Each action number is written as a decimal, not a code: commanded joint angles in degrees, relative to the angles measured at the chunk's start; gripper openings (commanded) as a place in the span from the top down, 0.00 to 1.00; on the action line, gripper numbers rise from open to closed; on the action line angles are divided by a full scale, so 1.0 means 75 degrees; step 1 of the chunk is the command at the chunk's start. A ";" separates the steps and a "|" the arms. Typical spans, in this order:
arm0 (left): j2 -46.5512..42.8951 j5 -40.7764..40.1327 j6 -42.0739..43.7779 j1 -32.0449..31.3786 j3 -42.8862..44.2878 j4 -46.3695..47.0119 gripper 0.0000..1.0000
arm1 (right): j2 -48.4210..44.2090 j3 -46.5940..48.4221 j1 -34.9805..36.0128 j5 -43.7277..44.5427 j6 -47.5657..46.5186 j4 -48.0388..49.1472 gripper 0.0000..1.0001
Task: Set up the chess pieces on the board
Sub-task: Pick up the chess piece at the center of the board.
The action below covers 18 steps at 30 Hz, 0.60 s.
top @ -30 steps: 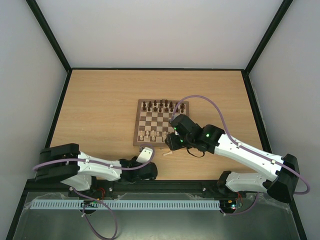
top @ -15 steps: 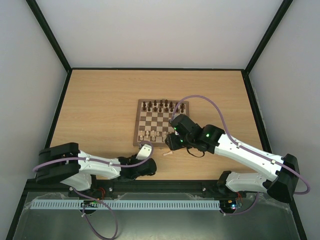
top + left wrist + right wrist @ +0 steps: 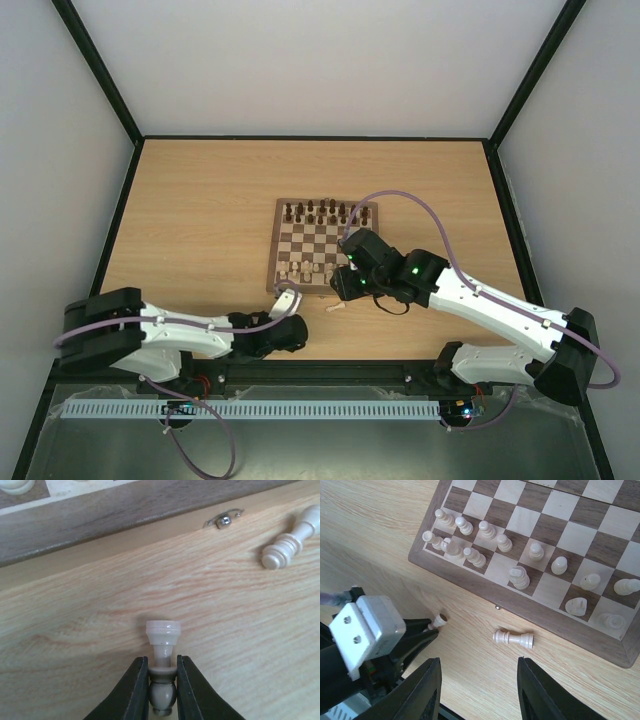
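Note:
The board (image 3: 275,250) lies mid-table, with dark pieces (image 3: 320,212) on its far rows and several cream chess pieces (image 3: 520,577) on its near rows. My left gripper (image 3: 162,666) is shut on a cream bishop (image 3: 163,635) held lying flat, base toward the board, just above the table. It is short of the board's front border (image 3: 100,520), and in the top view it (image 3: 298,300) is near the board's front left. My right gripper (image 3: 479,658) is open and empty above a fallen cream piece (image 3: 513,639), which also shows in the top view (image 3: 336,307).
The fallen cream piece also shows in the left wrist view (image 3: 290,540), to the right of my bishop. A small metal latch (image 3: 223,520) sits on the board's front edge. The right arm (image 3: 470,295) reaches across the table's right front. Black frame rails (image 3: 120,200) edge the table.
My left gripper, with the bishop, has moved a little toward the board's front edge, and its arm has stretched out lower. The right arm has not moved.

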 commanded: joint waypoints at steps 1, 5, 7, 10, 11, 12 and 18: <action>-0.0850 0.0384 -0.0121 -0.0109 -0.0069 -0.0825 0.91 | 0.0031 -0.0088 -0.0039 0.0066 0.0071 -0.0102 0.58; -0.2045 0.0943 -0.0068 -0.0173 0.0095 -0.1325 0.91 | -0.0029 -0.0063 -0.0037 0.0037 0.0059 -0.0102 0.58; -0.2649 0.1366 0.0089 -0.0179 0.0168 -0.1471 0.90 | -0.0121 -0.0088 -0.0035 0.0005 0.0052 -0.0075 0.58; -0.3522 0.2116 0.0336 -0.0183 0.0262 -0.1566 0.89 | -0.0320 -0.0192 -0.0027 -0.0202 0.0040 0.0060 0.58; -0.3754 0.2353 0.0411 -0.0187 0.0248 -0.1546 0.89 | -0.0397 -0.0219 -0.0032 -0.0337 0.0036 0.0115 0.58; -0.3968 0.2586 0.0463 -0.0187 0.0241 -0.1536 0.88 | -0.0488 -0.0258 -0.0038 -0.0484 0.0037 0.0186 0.58; -0.5126 0.3869 0.0800 -0.0176 0.0007 -0.1106 0.87 | -0.1082 -0.0627 -0.0044 -0.2051 0.0115 0.0820 0.58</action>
